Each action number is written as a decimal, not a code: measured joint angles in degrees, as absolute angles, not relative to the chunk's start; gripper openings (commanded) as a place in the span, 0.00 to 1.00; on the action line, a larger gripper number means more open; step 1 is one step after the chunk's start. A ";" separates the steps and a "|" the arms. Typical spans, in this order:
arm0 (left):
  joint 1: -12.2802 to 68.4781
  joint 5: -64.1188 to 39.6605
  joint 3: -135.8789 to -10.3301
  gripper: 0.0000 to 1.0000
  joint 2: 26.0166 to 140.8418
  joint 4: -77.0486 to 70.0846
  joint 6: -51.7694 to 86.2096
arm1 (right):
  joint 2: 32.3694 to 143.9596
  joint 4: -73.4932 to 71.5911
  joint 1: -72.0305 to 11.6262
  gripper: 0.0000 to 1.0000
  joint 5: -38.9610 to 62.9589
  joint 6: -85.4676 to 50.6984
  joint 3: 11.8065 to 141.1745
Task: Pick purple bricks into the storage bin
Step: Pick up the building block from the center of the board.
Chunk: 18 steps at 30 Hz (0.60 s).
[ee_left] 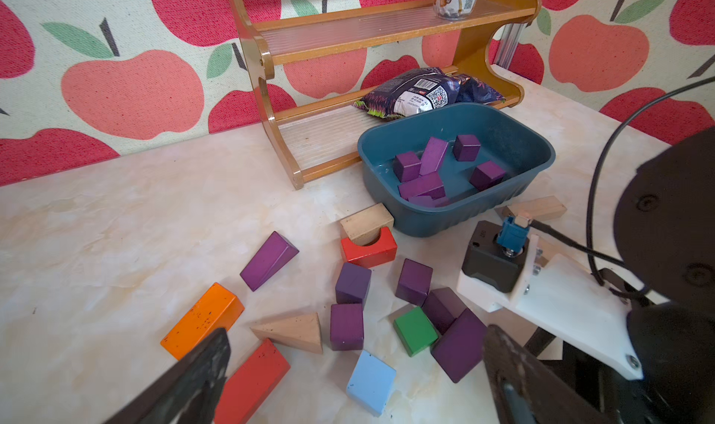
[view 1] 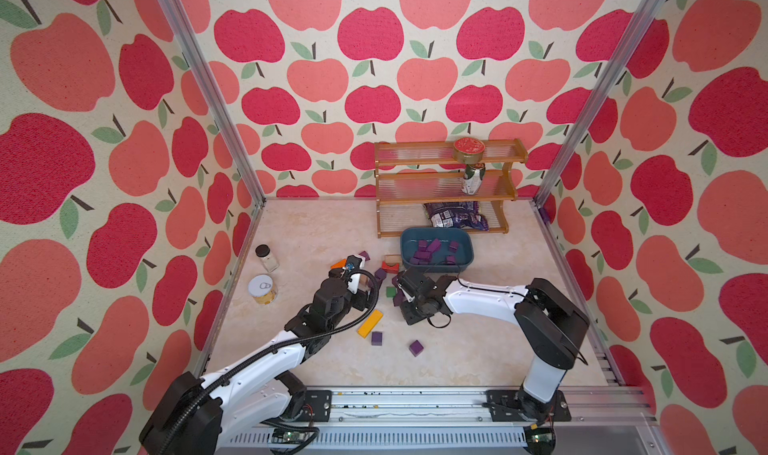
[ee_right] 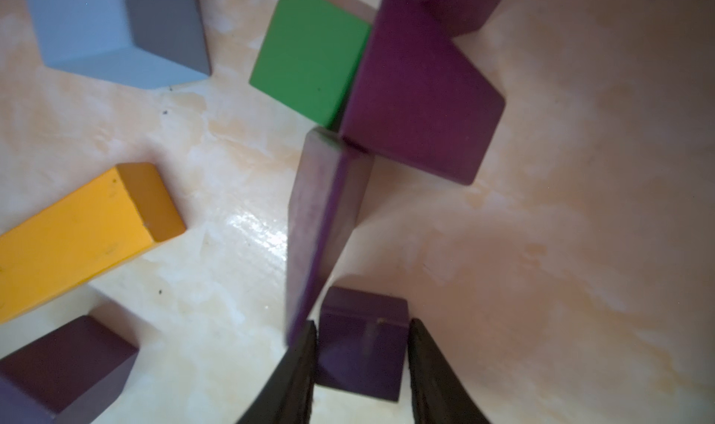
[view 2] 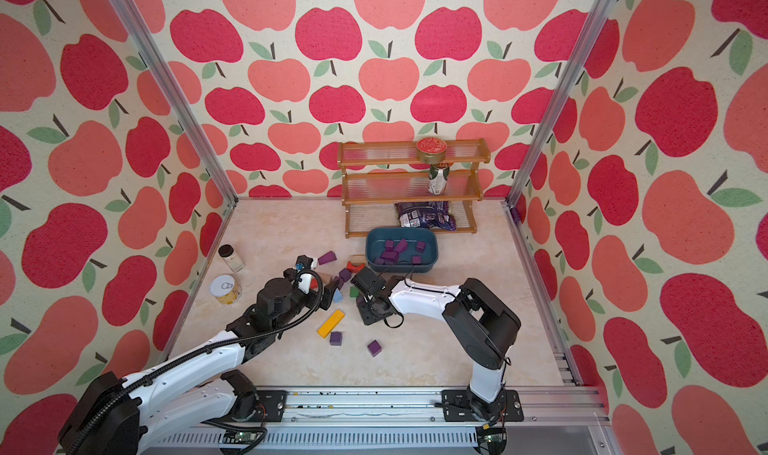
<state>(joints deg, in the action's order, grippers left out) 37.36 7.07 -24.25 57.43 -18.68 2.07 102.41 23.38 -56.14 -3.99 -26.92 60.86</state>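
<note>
Apple-print walls (view 1: pixel 124 183) box in a pale, marbled tabletop (view 1: pixel 316 232), with aluminium posts in the far corners. The storage bin (ee_left: pixel 456 217) sits right of centre in both top views, just in front of a three-tier wooden shelf rack (view 1: pixel 449 183). Just below the bin in those views the right gripper (ee_right: pixel 363 325) reaches down, its fingers pressed against both sides of a purple cube (ee_right: pixel 361 356) that rests on the tabletop, low in the middle of the right wrist view, with a thin purple slab (ee_right: pixel 321 224) just beside it. The left gripper (ee_left: pixel 356 331) hangs with fingers spread wide, gripping nothing, above the scattered blocks. At least six purple bricks (ee_left: pixel 433 157) lie in the bin, six more lie loose across the lower half of the left wrist view, and two lone cubes (view 1: pixel 376 338) sit lower in the top views. Around them lie one orange block (ee_left: pixel 203 319), one green (ee_left: pixel 415 330), one light-blue (ee_left: pixel 370 381), one yellow (view 1: pixel 370 323), two red (ee_left: pixel 367 249) and three plain wood (ee_left: pixel 294 331). The rack holds one red-lidded tin (view 1: pixel 468 149), one can (view 1: pixel 473 179) and one snack bag (view 1: pixel 455 216); one jar (view 1: pixel 266 257) and one tin can (view 1: pixel 262 289) stand at left.
</note>
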 measured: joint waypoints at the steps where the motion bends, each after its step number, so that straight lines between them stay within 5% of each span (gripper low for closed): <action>1: 37.36 7.07 -24.25 0.99 57.43 -18.68 2.07 | 102.48 23.51 -56.14 0.40 -3.99 -26.94 60.99; 18: 37.36 7.07 -24.25 0.99 57.43 -18.65 2.07 | 104.18 26.06 -56.14 0.39 -6.39 -26.94 63.55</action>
<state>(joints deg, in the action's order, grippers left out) 37.36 7.07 -24.25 57.43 -18.65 2.07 104.18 26.06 -56.14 -6.39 -26.94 63.55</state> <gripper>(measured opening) 0.994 0.400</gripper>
